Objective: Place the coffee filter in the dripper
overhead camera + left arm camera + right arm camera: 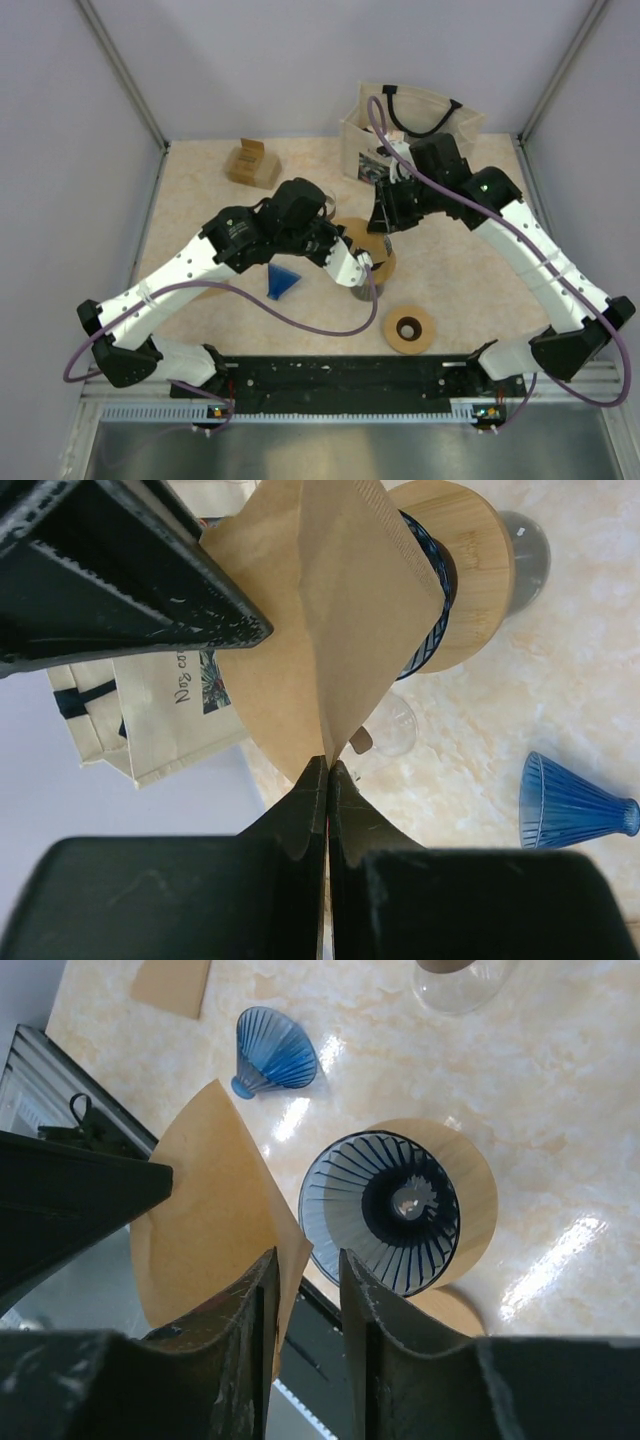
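Cardboard box (252, 162): back left of the counter (460, 290), near the wall.
Loose blue ribbed cone (282, 278): on its side on the counter, just beside the left arm.
Left gripper (327, 765): jaws pressed together on the lower edge of the coffee filter (320, 610); I see no gap between them.
Coffee filter: brown paper, creased, held in the air next to the dripper's rim and not inside it.
Dripper (345, 1210): dark-blue ribbed cone, upright with its mouth up, seated in a wooden collar (475, 1200) at mid-counter.
Right gripper (307, 1260): jaws parted a little, with a corner of the filter in the gap. I cannot tell from my feed whether either finger touches the paper.
Wooden ring (409, 329): flat on the counter toward the near edge, apart from the dripper.
Tote bag (410, 125): upright against the back wall, behind the right arm.
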Tool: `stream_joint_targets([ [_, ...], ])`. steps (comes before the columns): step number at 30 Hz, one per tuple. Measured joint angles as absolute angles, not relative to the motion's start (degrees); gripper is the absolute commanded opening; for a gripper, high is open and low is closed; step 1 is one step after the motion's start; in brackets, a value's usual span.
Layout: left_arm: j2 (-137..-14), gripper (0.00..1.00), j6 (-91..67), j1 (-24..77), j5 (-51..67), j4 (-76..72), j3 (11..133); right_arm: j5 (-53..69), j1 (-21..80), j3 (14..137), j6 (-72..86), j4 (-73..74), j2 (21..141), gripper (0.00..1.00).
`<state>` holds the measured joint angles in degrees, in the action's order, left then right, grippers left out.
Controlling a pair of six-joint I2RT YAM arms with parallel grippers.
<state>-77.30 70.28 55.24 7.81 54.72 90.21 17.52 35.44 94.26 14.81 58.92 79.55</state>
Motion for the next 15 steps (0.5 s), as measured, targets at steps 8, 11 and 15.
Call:
stream_joint_targets([
  [8,-77.32,0.00,70.46,55.24,7.60,53.45,90.21,17.96,35.44,93.08,14.52,59.40,79.42,0.00],
  [11,-77.32,0.00,70.46,55.24,7.66,52.90,90.21,16.36,35.44,92.14,14.63,59.40,78.61,0.00],
  [15,-77.30,0.00,70.43,55.24,8.34,52.23,89.45,10.90,35.44,91.05,15.09,59.46,77.41,0.00],
])
